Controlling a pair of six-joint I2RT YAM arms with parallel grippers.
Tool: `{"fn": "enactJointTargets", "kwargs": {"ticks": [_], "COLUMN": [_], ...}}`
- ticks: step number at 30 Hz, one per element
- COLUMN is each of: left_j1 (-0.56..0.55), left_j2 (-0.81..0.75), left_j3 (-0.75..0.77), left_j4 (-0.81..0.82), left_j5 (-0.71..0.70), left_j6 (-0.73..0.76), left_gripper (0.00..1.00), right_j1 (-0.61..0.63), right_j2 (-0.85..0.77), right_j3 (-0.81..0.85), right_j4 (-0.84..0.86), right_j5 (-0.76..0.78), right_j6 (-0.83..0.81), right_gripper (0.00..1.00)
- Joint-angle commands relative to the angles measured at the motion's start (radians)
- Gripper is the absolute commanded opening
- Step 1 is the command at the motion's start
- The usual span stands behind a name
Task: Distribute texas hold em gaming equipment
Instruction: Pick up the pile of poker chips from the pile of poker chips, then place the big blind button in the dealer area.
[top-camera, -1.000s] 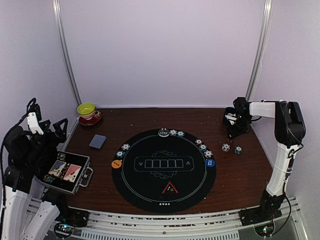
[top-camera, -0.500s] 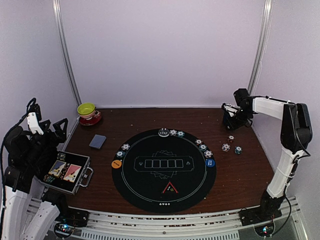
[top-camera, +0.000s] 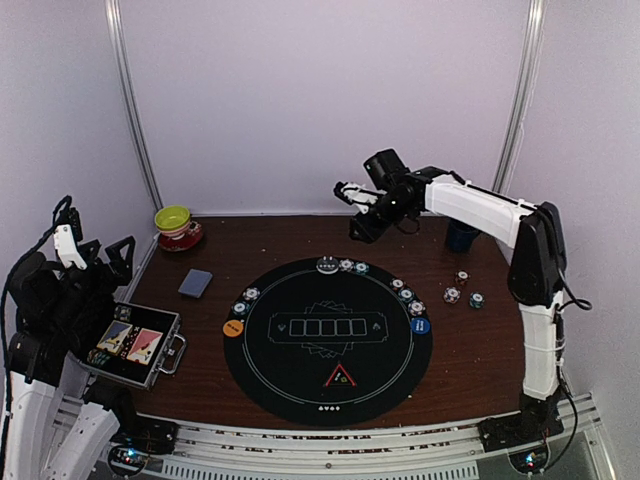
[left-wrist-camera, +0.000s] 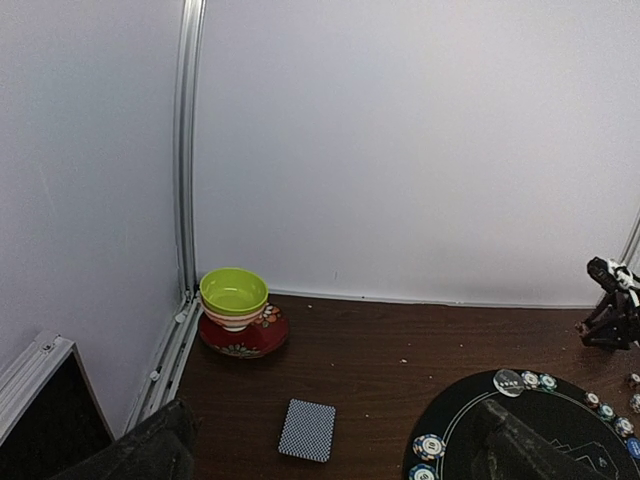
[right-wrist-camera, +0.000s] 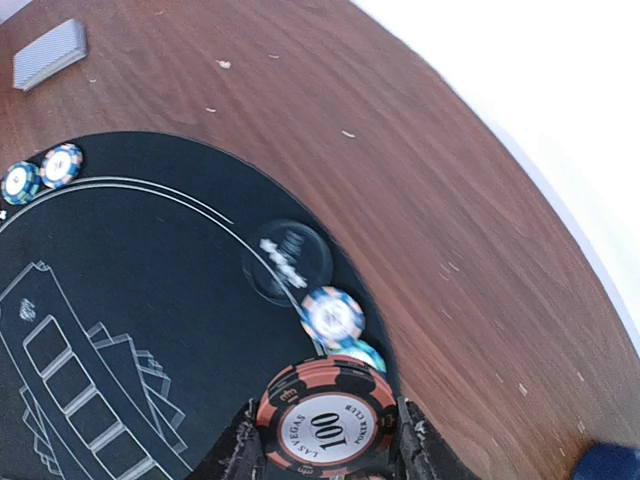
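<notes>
**The right gripper pinches one chip over the far rim of the mat, and the left gripper is spread wide.**

Nearest, we count one red triangle marker (top-camera: 340, 377) on the round black mat (top-camera: 290, 385) and one open case (top-camera: 135, 343) at the left. Above the case the left arm is folded back, and the left gripper (top-camera: 97, 252) has its fingers wide apart. Further on lie one orange button (top-camera: 233, 327) and one blue button (top-camera: 420, 325). On the rim we count the left pair of chips (top-camera: 246, 301), the right trio of chips (top-camera: 406, 294), the far pair of chips (top-camera: 353, 266) and one clear disc (top-camera: 327, 265). Three loose chips (top-camera: 452, 295) lie on the table (top-camera: 480, 350). Beyond are one card deck (top-camera: 195, 284), one bowl (top-camera: 172, 218) and one mug (top-camera: 461, 236). The right arm stretches leftward over the far rim. Only the right wrist view shows the right gripper (right-wrist-camera: 328, 445) pinching one red-and-black chip (right-wrist-camera: 325, 405). Only the top view and the right wrist view show the mug.
</notes>
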Motion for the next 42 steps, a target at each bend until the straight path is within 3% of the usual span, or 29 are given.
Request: {"fn": "enactJointTargets", "kwargs": {"ticks": [1, 12, 42], "left_j1": [0.013, 0.013, 0.014], "left_j2": [0.004, 0.012, 0.017], "left_j3": [-0.002, -0.003, -0.003], "left_j4": [0.039, 0.039, 0.03], "left_j5": [-0.002, 0.0, -0.034], "left_j6": [0.004, 0.004, 0.004], "left_gripper": [0.98, 0.98, 0.98], "right_j1": [0.066, 0.195, 0.287], "right_j2": [0.133, 0.311, 0.601], "right_j3": [0.165, 0.296, 0.515], "right_j4": [-0.054, 0.101, 0.256], "right_j5": [-0.023, -0.013, -0.038], "right_j6": [0.01, -0.011, -0.049], "right_gripper": [0.31, 0.32, 0.31]}}
